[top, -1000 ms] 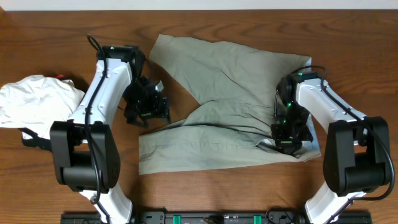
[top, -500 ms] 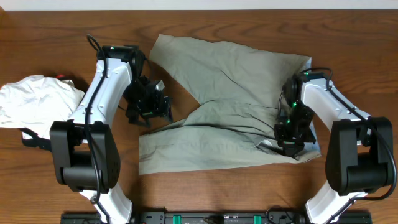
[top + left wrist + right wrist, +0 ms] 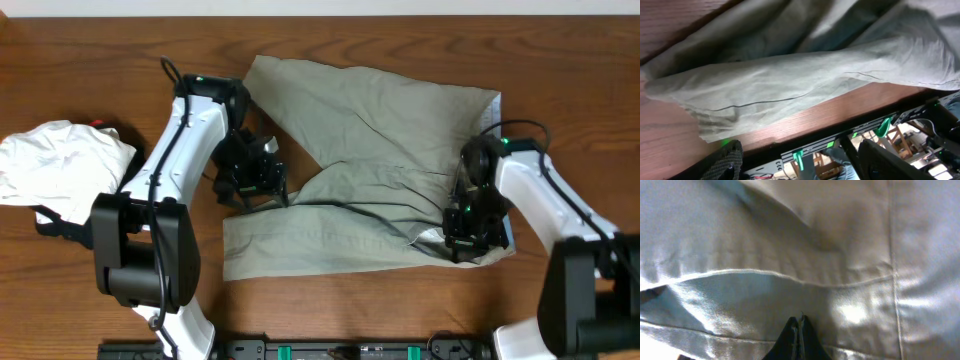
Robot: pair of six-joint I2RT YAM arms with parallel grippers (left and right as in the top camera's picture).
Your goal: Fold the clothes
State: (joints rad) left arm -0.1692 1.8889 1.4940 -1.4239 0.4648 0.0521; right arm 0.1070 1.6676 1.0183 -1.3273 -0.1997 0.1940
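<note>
The clothes [image 3: 370,110], a pair of pale khaki shorts, lie spread on the wooden table with both legs pointing left and the waistband at the right. My left gripper [image 3: 262,180] hovers open at the crotch, between the two legs. In the left wrist view its fingers [image 3: 725,160] frame the near leg [image 3: 800,75], with nothing between them. My right gripper [image 3: 470,235] sits at the waistband's near right corner. In the right wrist view it [image 3: 800,322] is shut, with a thin edge of the khaki cloth [image 3: 790,240] pinched at its tips.
A crumpled white garment [image 3: 60,160] lies at the far left, with a small red thing [image 3: 98,124] behind it and a black piece [image 3: 55,225] in front. A black rail [image 3: 350,350] runs along the table's front edge.
My left gripper has moved right, up to the crotch of the shorts. My right gripper has shifted slightly toward the front edge with the waistband corner.
</note>
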